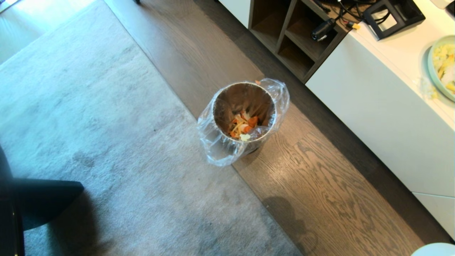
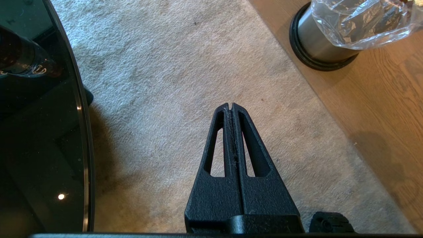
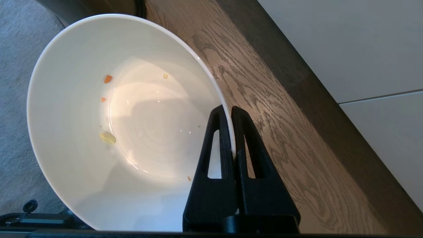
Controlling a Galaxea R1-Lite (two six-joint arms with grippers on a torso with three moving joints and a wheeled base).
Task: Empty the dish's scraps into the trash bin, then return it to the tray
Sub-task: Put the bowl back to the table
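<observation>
My right gripper is shut on the rim of the dish, a white bowl held tilted above the wooden floor. Only a few tiny orange and yellowish crumbs cling inside it. A sliver of the dish shows at the bottom right corner of the head view. The trash bin, metal with a clear bag over its rim, stands on the floor at the carpet's edge. The scraps, orange slices and pale strips, lie inside it. My left gripper is shut and empty above the carpet, with the trash bin off to one side. The tray is out of view.
A white cabinet runs along the right, with a pale green plate of food and a black stand on top. Open wooden shelves sit behind the bin. Grey carpet covers the left. A glossy black body is beside my left gripper.
</observation>
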